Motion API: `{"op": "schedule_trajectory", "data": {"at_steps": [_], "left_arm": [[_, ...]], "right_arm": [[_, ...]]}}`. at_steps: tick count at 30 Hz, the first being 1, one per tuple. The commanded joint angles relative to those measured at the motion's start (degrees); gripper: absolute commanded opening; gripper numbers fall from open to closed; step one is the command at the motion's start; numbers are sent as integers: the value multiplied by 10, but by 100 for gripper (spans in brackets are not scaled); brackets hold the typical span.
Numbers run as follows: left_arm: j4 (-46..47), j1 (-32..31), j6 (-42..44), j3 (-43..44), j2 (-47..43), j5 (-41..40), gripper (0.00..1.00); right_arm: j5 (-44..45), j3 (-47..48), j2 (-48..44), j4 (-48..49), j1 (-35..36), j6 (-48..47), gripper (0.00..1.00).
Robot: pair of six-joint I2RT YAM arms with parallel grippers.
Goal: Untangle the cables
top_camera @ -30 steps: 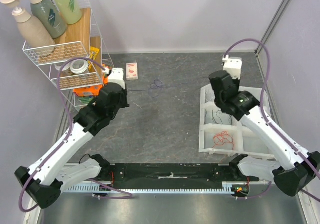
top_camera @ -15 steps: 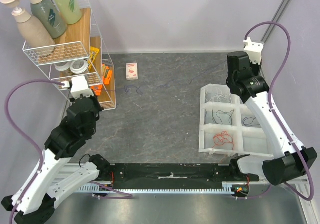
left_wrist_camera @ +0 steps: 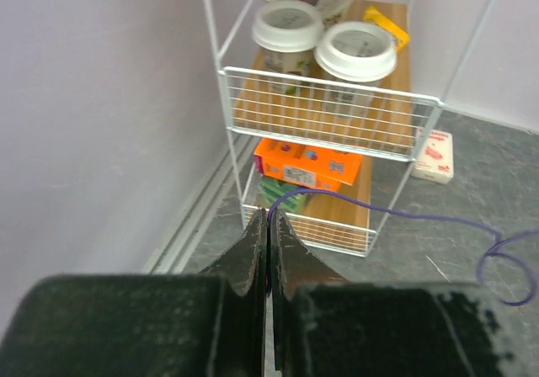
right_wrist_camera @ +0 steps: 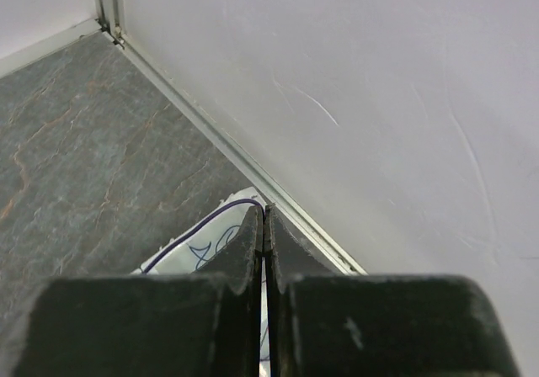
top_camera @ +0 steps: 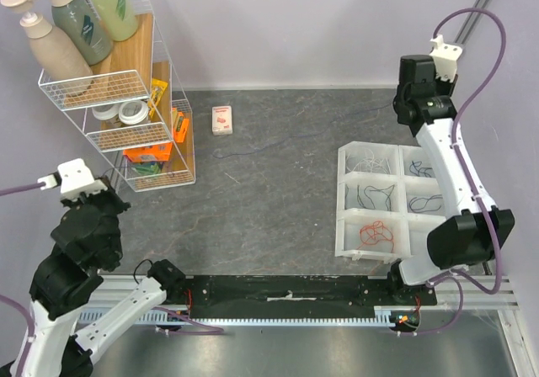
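The left gripper (left_wrist_camera: 268,225) and right gripper (right_wrist_camera: 264,221) are moving far apart, each pinching 1 end of the purple cable (left_wrist_camera: 404,217). That is likely pulling its loops out straight.

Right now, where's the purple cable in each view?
Top: purple cable, a faint line across the table.
Left wrist: cable runs from left gripper rightward to a loop.
Right wrist: cable runs from right gripper down-left.
Shared: the grey table.
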Motion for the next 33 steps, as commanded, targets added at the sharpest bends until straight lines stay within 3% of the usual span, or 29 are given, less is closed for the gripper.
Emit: {"op": "schedule_trajectory", "data": {"at_steps": [1, 7, 12, 23, 27, 33], "left_arm": [[-9, -1, 73, 14, -39, -69, 2], [-23, -2, 96, 19, -75, -95, 2], [-45, -2, 106, 29, -89, -118, 2], [-64, -11, 168, 57, -99, -144, 2], [-25, -12, 147, 33, -50, -52, 2], [70, -11, 38, -25, 69, 232, 2]], "right_arm": [[-34, 58, 36, 2, -62, 41, 0], [-129, 121, 101, -20, -142, 81, 0], [-130, 173, 146, -2, -148, 36, 0], [-190, 171, 176, 24, -166, 13, 0], [-250, 160, 168, 24, -130, 16, 0], [-371, 76, 116, 53, 41, -3, 0]]}}
